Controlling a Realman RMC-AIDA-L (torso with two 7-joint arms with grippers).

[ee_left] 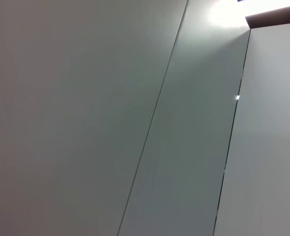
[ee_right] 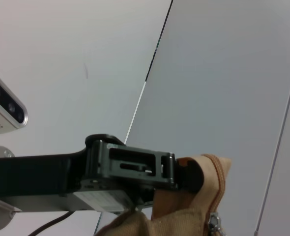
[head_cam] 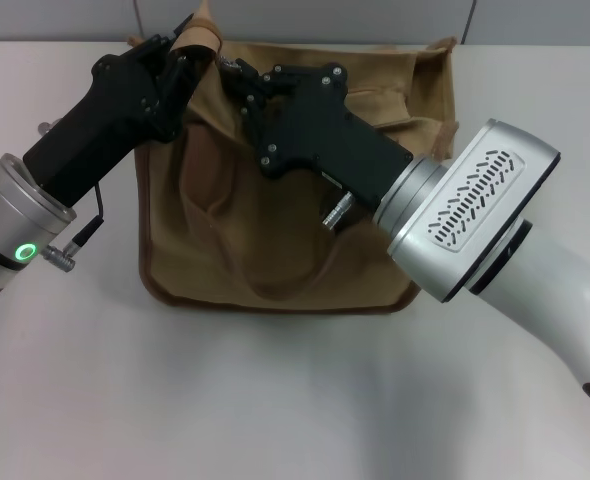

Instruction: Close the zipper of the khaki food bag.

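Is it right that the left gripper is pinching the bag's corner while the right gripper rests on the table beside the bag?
Not quite. The head view shows the right gripper over the khaki food bag, not on the table. The left gripper does pinch its corner.

A: How is the light?
B: Bright and even from overhead. The bench [head_cam: 295, 400] is pale, with only a soft shadow just beside the khaki food bag [head_cam: 275, 240].
A: Any glare?
B: A blown-out white patch on the wall panel [ee_left: 228, 14] in the left wrist view.
A: Focus?
B: The left gripper [ee_right: 184, 172] looks sharp in the right wrist view; bag fabric nearest that lens is slightly soft.
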